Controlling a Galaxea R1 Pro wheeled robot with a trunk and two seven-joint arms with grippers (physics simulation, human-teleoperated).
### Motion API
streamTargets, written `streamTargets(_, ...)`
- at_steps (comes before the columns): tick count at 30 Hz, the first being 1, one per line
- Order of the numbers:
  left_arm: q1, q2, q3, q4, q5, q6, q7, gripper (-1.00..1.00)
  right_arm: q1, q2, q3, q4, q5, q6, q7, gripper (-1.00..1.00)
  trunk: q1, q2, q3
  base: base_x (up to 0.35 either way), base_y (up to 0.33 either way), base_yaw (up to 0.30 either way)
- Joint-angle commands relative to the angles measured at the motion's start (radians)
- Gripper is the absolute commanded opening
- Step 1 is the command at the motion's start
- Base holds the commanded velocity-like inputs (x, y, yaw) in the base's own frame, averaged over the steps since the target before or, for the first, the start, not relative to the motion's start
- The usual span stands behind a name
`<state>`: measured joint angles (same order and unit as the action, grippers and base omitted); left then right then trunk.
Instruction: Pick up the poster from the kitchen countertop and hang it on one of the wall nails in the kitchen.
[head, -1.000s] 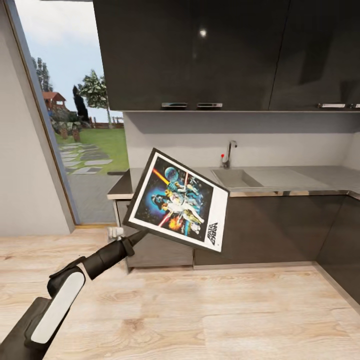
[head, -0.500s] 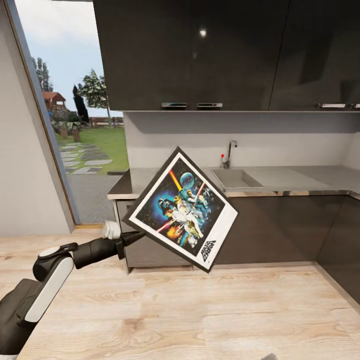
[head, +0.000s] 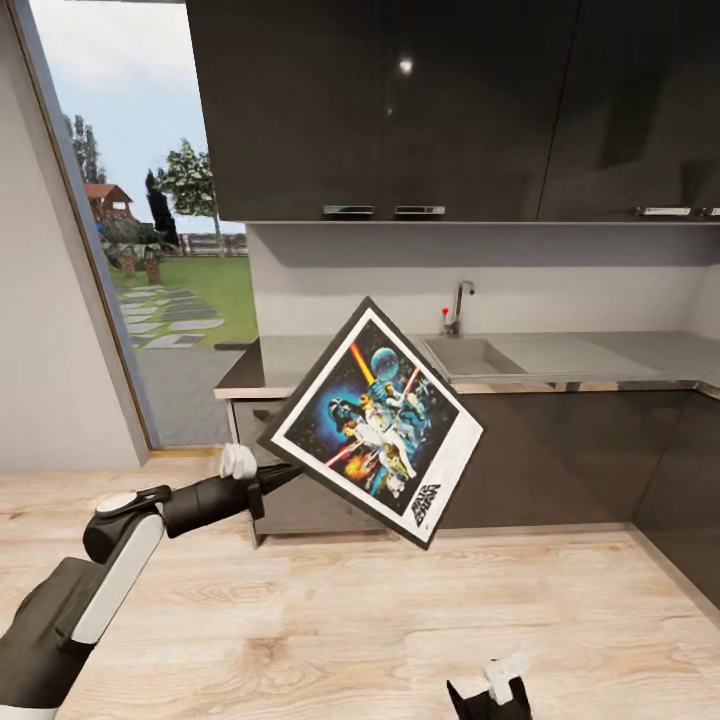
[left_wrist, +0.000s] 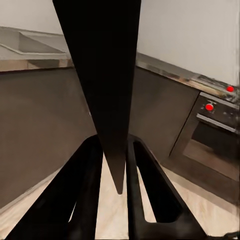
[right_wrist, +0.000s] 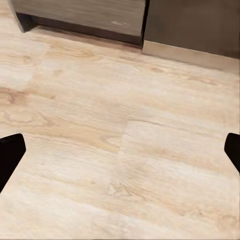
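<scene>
Setting: domestic kitchen.
Worktop (head: 600, 352): light-grey slab carrying a built-in sink (head: 472, 355) and chrome tap (head: 458, 305).
Cabinets: dark glossy wall cabinets (head: 400, 110) above; dark base cabinets (head: 560, 455) below.
Appliance: oven (left_wrist: 217, 140) with red knobs.
Floor (head: 350, 620): pale wood planks.
Opening: tall glazed doorway (head: 150, 230) onto a garden.

Pale wood floor (right_wrist: 120, 150); dark cabinet base (right_wrist: 195, 25); claw tips wide apart.
</scene>
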<state>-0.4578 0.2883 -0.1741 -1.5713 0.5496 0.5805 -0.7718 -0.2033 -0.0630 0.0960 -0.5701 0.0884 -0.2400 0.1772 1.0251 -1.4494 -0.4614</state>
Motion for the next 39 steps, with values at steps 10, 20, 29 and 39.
streamTargets(10,-0.001,-0.282,-0.002,-0.003,0.004,0.006,0.295,-1.00,-0.001,0.105,0.013,-0.004,0.053,-0.004,-0.307,1.00,0.000,-0.001,-0.001,0.000,0.000,0.000)
streamTargets(20,-0.009,-0.463,-0.004,-0.005,0.002,0.187,0.559,-1.00,-0.001,0.173,0.152,-0.006,0.112,-0.004,-0.664,1.00,0.000,-0.001,-0.001,0.000,0.000,0.000)
streamTargets(29,-0.013,-0.463,-0.059,-0.006,0.003,0.207,0.642,-1.00,-0.001,0.181,0.241,-0.148,0.113,0.075,-0.886,1.00,0.000,-0.001,-0.001,0.000,0.000,0.000)
streamTargets(39,-0.013,-0.463,-0.138,-0.006,0.008,0.214,0.836,-1.00,-0.002,0.182,0.288,-0.293,0.113,0.271,-0.981,1.00,0.000,-0.001,-0.001,0.000,0.000,0.000)
